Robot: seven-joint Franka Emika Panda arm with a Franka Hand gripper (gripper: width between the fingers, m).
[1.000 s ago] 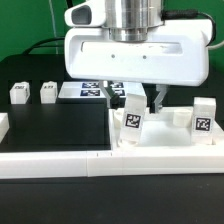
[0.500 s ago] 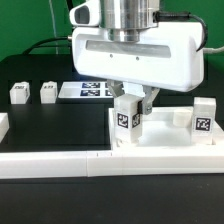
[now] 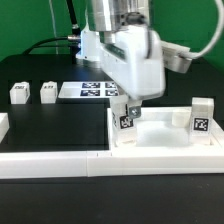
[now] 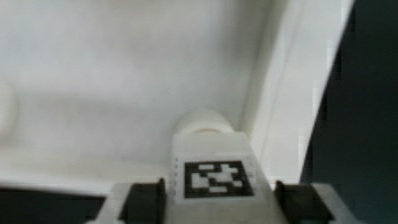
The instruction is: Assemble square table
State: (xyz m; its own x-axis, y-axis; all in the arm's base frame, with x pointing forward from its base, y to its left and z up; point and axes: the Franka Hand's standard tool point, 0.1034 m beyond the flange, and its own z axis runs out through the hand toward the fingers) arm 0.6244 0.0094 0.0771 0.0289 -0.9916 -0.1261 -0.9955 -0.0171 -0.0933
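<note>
The white square table top (image 3: pixel 165 152) lies at the exterior view's right, and its rim (image 4: pixel 294 80) also shows in the wrist view. My gripper (image 3: pixel 130 108) is shut on a white block leg (image 3: pixel 127 120) with a tag, held upright at the top's near left corner. In the wrist view the leg (image 4: pixel 217 170) sits between my fingers (image 4: pixel 151 203), with the gripper (image 4: pixel 222 205) closed on its sides. A second leg (image 3: pixel 202 117) stands upright at the top's right corner. Two loose legs (image 3: pixel 18 93) (image 3: pixel 47 92) lie at the far left.
The marker board (image 3: pixel 88 90) lies flat behind the gripper. A long white L-shaped rail (image 3: pixel 50 162) runs along the front, with a short end piece (image 3: pixel 4 125) at the exterior view's left. Cables hang at the back.
The hand has turned about its vertical axis, from broad face-on to edge-on, still holding the leg. The leg shifted slightly to the exterior view's left and stays upright at the corner.
</note>
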